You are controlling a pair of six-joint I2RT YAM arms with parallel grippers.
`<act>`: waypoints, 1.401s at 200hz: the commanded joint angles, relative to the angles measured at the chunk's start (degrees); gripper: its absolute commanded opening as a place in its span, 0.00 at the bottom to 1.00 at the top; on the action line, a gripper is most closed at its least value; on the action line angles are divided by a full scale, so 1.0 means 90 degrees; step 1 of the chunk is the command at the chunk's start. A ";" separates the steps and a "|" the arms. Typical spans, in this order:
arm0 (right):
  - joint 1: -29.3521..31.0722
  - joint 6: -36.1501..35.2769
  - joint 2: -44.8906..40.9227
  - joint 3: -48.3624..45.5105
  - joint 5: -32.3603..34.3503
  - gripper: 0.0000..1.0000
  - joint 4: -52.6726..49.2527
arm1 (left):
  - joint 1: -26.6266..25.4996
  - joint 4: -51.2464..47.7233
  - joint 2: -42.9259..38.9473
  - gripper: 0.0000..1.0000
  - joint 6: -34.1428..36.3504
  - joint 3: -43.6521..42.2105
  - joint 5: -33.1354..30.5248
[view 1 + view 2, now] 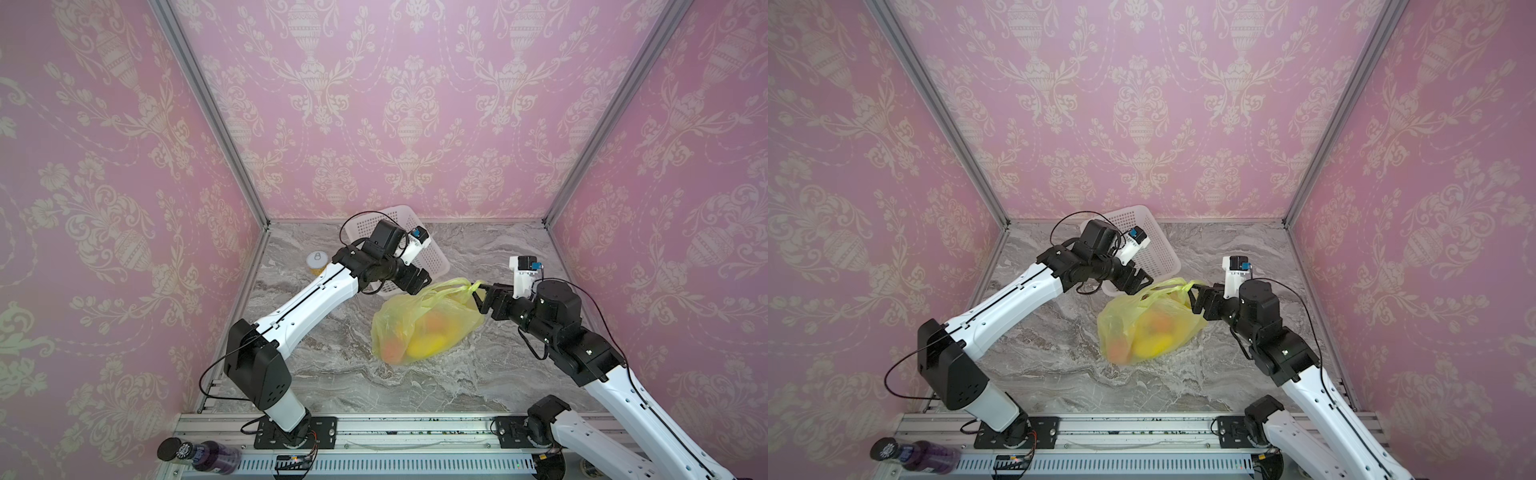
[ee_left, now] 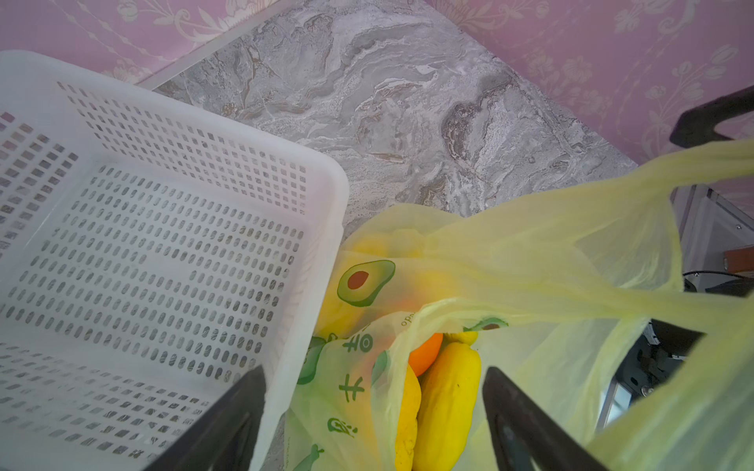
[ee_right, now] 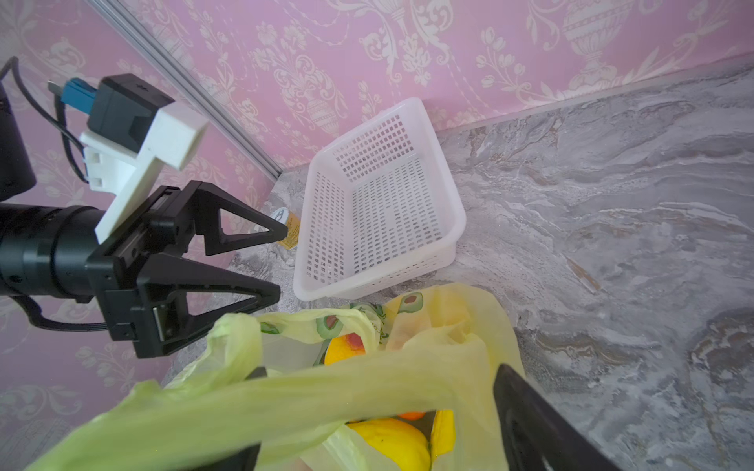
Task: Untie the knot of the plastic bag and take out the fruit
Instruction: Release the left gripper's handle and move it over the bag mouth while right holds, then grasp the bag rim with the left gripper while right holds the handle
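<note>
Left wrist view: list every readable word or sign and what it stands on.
"ado": upside-down fragment at a fold of the thin translucent yellow-green plastic bag.
Green printed characters on it: too crumpled to read.
White perforated plastic basket: no text.

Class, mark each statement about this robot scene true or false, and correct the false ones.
1. The white basket holds nothing. True.
2. The fruit lies loose on the table. False: it is inside the plastic bag.
3. The left gripper has its fingers shut on the bag. False: its fingers are spread apart, gripping nothing.
4. A handle of the bag runs between the right gripper's spread fingers. True.
5. The jar stands in the basket. False: it stands on the table beside the basket.
</note>
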 commanded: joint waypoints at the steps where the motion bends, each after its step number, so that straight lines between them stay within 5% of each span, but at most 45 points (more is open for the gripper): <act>1: 0.0082 -0.0345 0.0402 0.0426 -0.0431 0.89 0.0244 | 0.0021 -0.0011 -0.0296 0.86 0.0200 -0.0040 -0.0029; 27: 0.0104 -0.0463 0.0969 0.0966 -0.0172 0.80 0.0245 | 0.0074 0.0099 -0.0332 0.86 0.0152 0.0051 -0.0378; 62: 0.0099 -0.0566 0.1423 0.1825 0.0474 0.18 -0.0104 | 0.0362 0.0505 -0.0330 0.88 0.0086 0.0211 -0.0701; 78: 0.0099 -0.0546 0.1415 0.2090 0.0621 0.00 -0.0175 | 0.0539 0.0820 -0.0232 0.90 0.0069 0.0359 -0.0953; 130: 0.0099 -0.0262 0.1033 0.1848 0.0979 0.00 -0.0116 | 0.0656 0.0826 0.1048 0.89 0.0588 0.1753 -0.0721; 168: 0.0090 -0.0251 0.1158 0.1777 0.1051 0.00 -0.0141 | 0.0467 0.0092 0.1933 0.83 0.1426 0.2463 0.1041; 247: -0.0198 -0.0069 0.1276 0.1727 0.1388 0.00 -0.0210 | 0.0169 0.1047 0.0311 0.87 0.2314 -0.0154 0.1738; 280: -0.0242 -0.0002 0.1259 0.1728 0.1236 0.00 -0.0165 | 0.0158 0.1329 0.0298 0.91 0.2222 -0.0469 0.0929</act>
